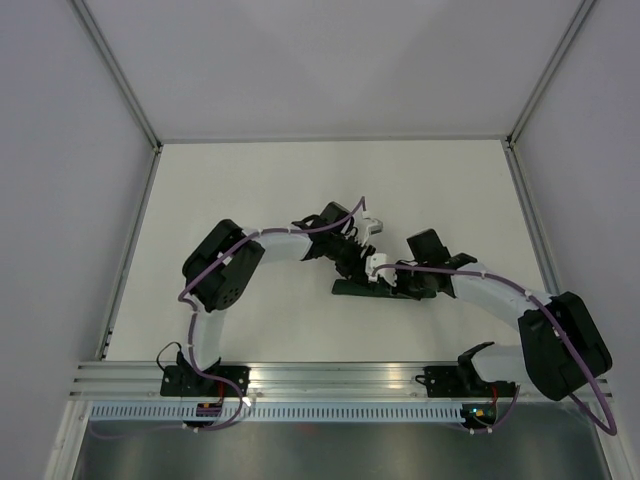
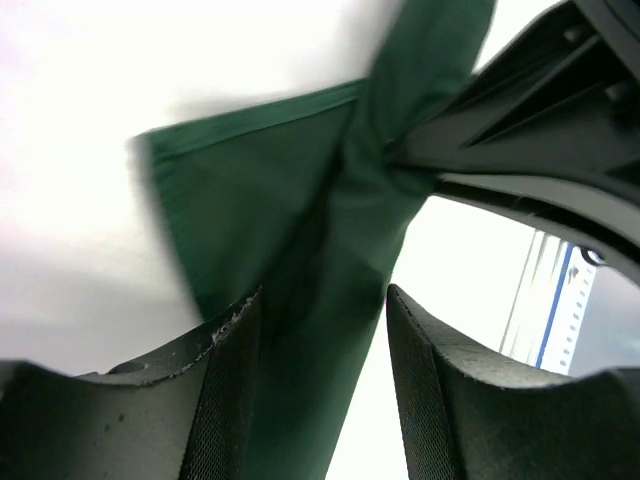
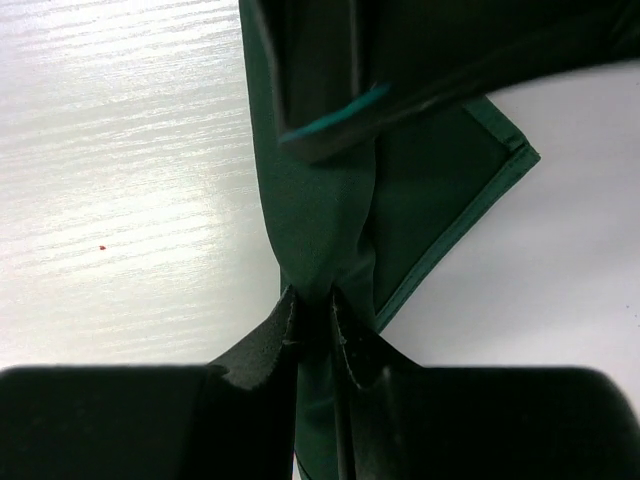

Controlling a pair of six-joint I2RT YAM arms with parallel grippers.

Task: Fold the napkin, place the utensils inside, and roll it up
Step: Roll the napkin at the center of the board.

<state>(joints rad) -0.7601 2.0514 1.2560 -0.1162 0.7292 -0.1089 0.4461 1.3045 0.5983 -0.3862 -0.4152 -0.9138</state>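
Observation:
The dark green napkin (image 1: 350,289) lies bunched on the white table between the two arms. In the right wrist view my right gripper (image 3: 313,298) is shut on a gathered fold of the napkin (image 3: 320,220). In the left wrist view the napkin (image 2: 300,230) runs between the jaws of my left gripper (image 2: 322,297), which stand apart. The cloth rests against the left finger (image 2: 225,390), and table shows between it and the right finger. From above, the left gripper (image 1: 352,258) and right gripper (image 1: 385,278) meet over the cloth. The utensils are out of view.
The white table (image 1: 250,190) is walled by grey panels at the back and both sides. A metal rail (image 1: 330,378) with both arm bases runs along the near edge. The right arm's fingers (image 2: 520,150) cross the upper right of the left wrist view.

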